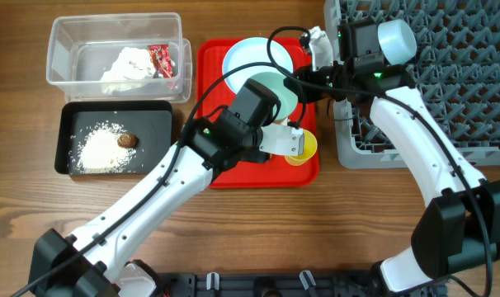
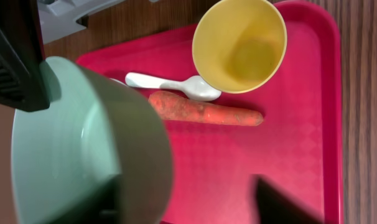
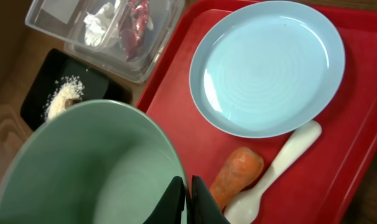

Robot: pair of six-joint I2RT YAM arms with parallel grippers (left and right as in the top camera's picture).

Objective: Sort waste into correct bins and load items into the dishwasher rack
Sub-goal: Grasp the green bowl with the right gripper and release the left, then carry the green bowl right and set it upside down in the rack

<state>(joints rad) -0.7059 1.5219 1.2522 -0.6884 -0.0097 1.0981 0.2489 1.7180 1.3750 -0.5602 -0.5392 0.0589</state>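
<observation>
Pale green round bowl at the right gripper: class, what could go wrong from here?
1. The right gripper pinches only the thin rim of the pale green round bowl, so the bowl may tilt or slip onto the flat red tray.
2. The open left gripper sits close to the bowl and the small yellow cup; a careless swing away could knock either.

A flat red plastic tray (image 1: 210, 66) with a raised rim and rounded corners sits mid-table. The wooden table (image 1: 316, 239) shows warm brown grain. A black bar (image 1: 258, 285) lines its near edge.
</observation>
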